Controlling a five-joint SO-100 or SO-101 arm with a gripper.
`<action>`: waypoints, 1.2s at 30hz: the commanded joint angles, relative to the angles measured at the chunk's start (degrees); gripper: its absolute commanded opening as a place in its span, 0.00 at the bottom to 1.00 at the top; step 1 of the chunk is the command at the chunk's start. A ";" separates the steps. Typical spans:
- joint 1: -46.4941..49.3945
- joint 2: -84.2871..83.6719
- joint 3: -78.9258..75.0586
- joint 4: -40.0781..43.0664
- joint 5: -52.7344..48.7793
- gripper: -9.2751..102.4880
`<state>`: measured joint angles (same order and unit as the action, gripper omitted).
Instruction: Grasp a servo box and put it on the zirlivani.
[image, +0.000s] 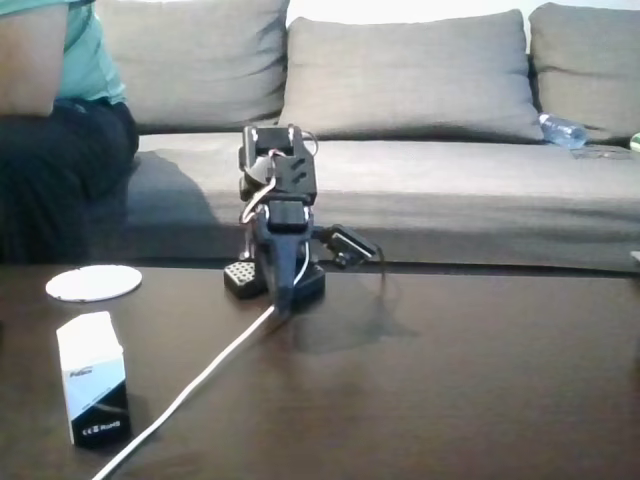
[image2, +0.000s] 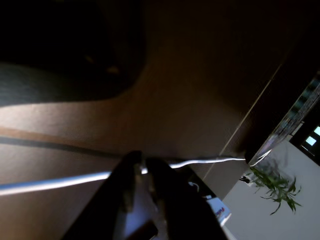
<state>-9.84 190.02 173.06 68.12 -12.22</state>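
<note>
The servo box (image: 92, 378) stands upright near the table's front left corner in the fixed view, white on top and black below with small print. Behind it, toward the far left edge, lies the zirlivani (image: 94, 283), a flat white round disc. The arm is folded over its base at the table's far middle, well to the right of both. My gripper (image: 282, 303) points down at the table, shut with nothing in it. In the wrist view the gripper (image2: 144, 162) shows as two dark fingers pressed close together over the brown tabletop.
A white cable (image: 200, 380) runs from the arm's base toward the front left, passing right of the box. A person (image: 55, 110) sits on the grey sofa (image: 420, 190) behind the table at left. A plastic bottle (image: 563, 131) lies on the sofa at right.
</note>
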 joint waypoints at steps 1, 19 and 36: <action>0.35 0.09 -0.35 -0.79 -0.35 0.09; 15.21 -5.27 -27.16 -0.88 -14.33 0.09; 31.90 -86.66 -102.57 25.22 -35.68 0.20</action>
<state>19.95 114.96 85.17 89.74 -43.33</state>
